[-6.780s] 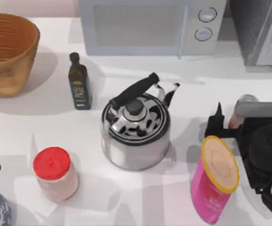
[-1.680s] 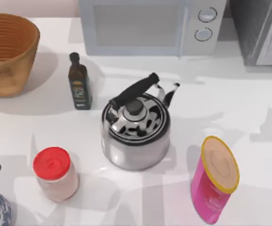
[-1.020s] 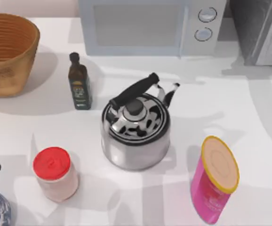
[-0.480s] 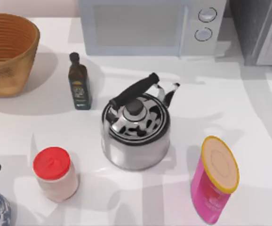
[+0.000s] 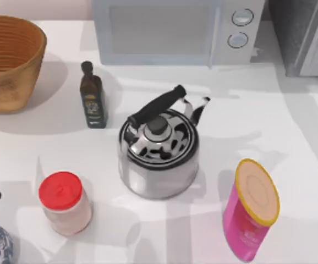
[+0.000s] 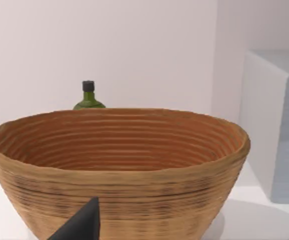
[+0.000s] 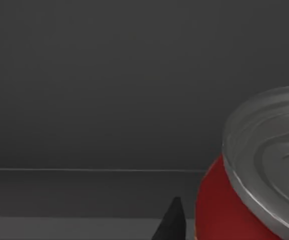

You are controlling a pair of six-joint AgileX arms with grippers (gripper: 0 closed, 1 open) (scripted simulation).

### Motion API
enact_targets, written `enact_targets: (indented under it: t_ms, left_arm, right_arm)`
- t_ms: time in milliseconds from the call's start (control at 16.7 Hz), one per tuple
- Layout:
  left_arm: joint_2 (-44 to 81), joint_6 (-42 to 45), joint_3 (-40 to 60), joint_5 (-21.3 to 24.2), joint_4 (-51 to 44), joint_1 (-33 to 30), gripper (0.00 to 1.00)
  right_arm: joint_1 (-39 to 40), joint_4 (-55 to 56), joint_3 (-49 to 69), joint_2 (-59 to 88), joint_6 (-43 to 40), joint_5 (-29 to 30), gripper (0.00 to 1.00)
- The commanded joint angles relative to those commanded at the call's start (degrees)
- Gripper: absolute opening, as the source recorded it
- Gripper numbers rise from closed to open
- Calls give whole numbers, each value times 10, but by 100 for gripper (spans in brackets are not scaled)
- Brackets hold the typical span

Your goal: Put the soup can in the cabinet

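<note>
In the top view, a kettle (image 5: pixel 159 151) is seen at centre frame on the white surface (image 5: pixel 269 126), the cabinet (image 5: pixel 305 36) at upper right. In the left wrist view, a woven basket (image 6: pixel 117 165) is faced. In the right wrist view, the soup can (image 7: pixel 249 190) is seen at lower right against a dark grey interior; whether the jaws are clenched cannot be told.

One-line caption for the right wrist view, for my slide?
Red soup can with silver top close to the right hand's camera, facing a dark grey cabinet wall.
</note>
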Motion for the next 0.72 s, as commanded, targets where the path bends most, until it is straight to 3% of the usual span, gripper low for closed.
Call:
enact_targets:
  t_ms: [720]
  left_arm:
    - [0, 0, 0, 0, 0, 0, 100]
  right_arm:
    - [-40, -116, 454, 333, -1, -29, 0]
